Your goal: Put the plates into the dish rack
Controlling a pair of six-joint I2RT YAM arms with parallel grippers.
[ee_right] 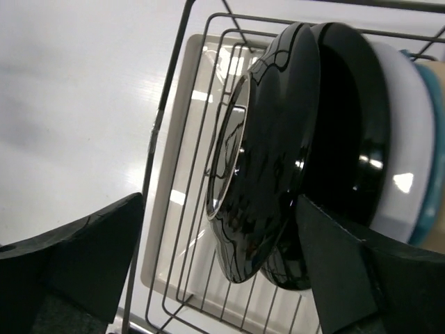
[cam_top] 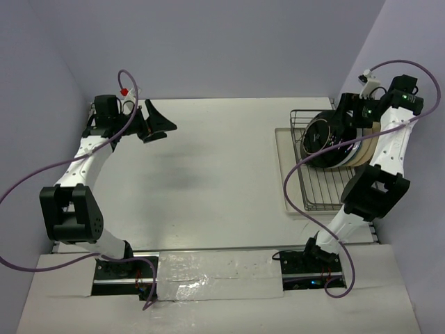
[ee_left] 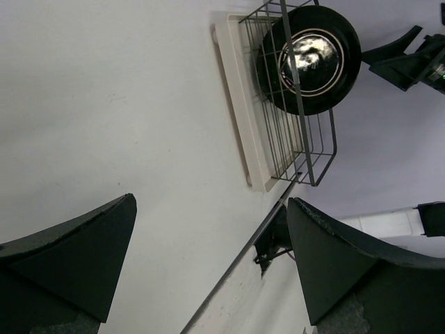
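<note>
The dish rack (cam_top: 321, 189) stands at the right on its cream tray; it also shows in the left wrist view (ee_left: 306, 149) and the right wrist view (ee_right: 182, 209). Several plates (cam_top: 332, 139) stand on edge at its far end. The front plate (ee_right: 268, 153) shows a glossy black underside and leans left; behind it are another black one, a white one and a teal rim (ee_right: 434, 139). My right gripper (cam_top: 350, 111) is open just above these plates, its fingers either side of the front plate in the wrist view (ee_right: 219, 202). My left gripper (cam_top: 160, 120) is open and empty, far left (ee_left: 210, 202).
The near half of the rack holds no plates. The cream tray (cam_top: 281, 174) juts out left of the wires. Purple walls close in the back and both sides. Purple cables loop from both arms. Silver tape (cam_top: 215, 273) lies along the near edge.
</note>
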